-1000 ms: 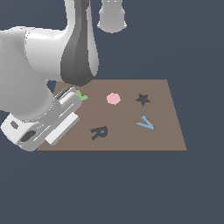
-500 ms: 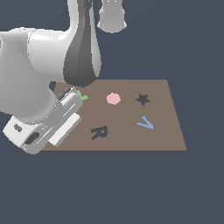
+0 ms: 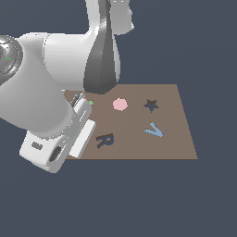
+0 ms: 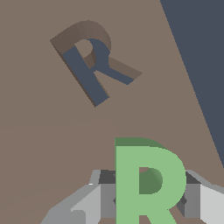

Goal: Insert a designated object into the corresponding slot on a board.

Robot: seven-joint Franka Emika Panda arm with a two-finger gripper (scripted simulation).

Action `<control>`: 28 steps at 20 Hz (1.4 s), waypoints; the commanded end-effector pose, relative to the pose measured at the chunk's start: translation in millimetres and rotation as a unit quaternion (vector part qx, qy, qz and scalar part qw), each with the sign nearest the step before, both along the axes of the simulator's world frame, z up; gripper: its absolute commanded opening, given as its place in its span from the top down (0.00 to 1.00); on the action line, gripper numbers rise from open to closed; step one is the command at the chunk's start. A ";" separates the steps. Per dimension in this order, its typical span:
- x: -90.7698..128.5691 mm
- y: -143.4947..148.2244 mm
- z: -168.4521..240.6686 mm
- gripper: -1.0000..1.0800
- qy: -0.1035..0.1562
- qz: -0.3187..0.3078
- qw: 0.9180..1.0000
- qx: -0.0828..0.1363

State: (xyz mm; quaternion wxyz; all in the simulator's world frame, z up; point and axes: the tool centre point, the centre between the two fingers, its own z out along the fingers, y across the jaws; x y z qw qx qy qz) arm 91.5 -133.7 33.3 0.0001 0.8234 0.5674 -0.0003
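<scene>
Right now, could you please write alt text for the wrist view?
A light-green R block sits between the grey fingers, apart from the empty dark R-shaped slot in the brown board. Dark background shows beyond the board's edge.

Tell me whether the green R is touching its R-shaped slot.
Apart. The wrist view shows bare board between the green R, sitting at the jaws, and the R slot.
</scene>
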 end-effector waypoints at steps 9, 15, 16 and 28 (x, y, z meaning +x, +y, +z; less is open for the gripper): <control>7.5 57.6 4.5 1.00 0.000 0.187 0.982 0.000; 3.6 79.4 6.0 1.00 0.000 0.256 0.967 0.000; 2.9 81.9 6.2 1.00 0.000 0.265 0.964 0.000; -0.5 90.5 6.7 1.00 0.000 0.293 0.956 0.000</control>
